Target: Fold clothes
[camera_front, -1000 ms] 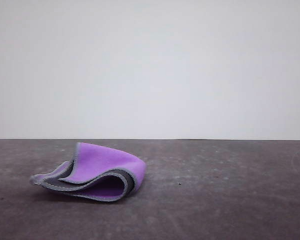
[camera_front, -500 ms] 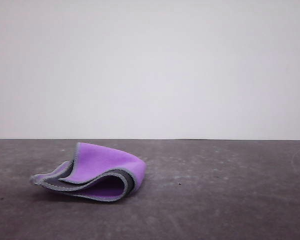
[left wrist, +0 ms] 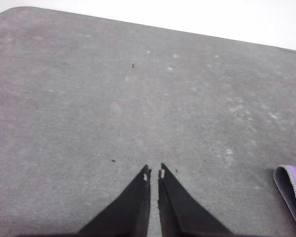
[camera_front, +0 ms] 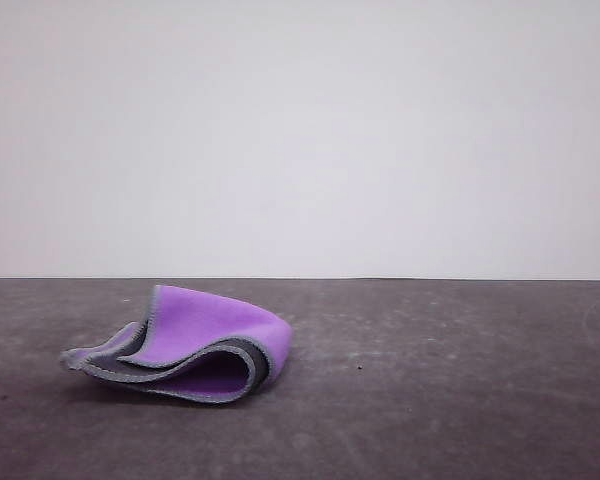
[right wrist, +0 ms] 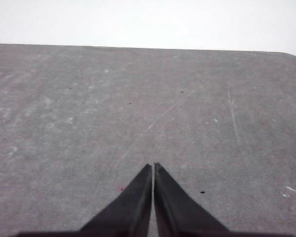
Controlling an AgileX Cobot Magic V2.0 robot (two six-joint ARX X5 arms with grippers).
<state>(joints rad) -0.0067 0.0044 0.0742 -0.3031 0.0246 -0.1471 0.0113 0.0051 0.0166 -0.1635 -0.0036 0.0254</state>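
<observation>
Item: cloth [camera_front: 195, 345] — one small square piece, purple on one face, dark grey on the other, light grey stitched edging.

Location: on the grey table [camera_front: 460, 400], left of centre in the front view, well apart from both grippers. One corner [left wrist: 292, 190] of it shows in the left wrist view.

Condition: loosely doubled over itself, layers bulging open at the near edge; not flat, not squared.

Handling, as judged: light, limp, thin. It will sag and drape when lifted and slide easily on the table; not fragile. The stitched edge looks the firmest part — best taken at a corner or along the edging where the layers gape, pinching a single layer.

Left gripper [left wrist: 154, 174]: jaws closed together, nothing between them, above bare table.

Right gripper [right wrist: 153, 168]: jaws pressed together, holding nothing, above bare table.
</observation>
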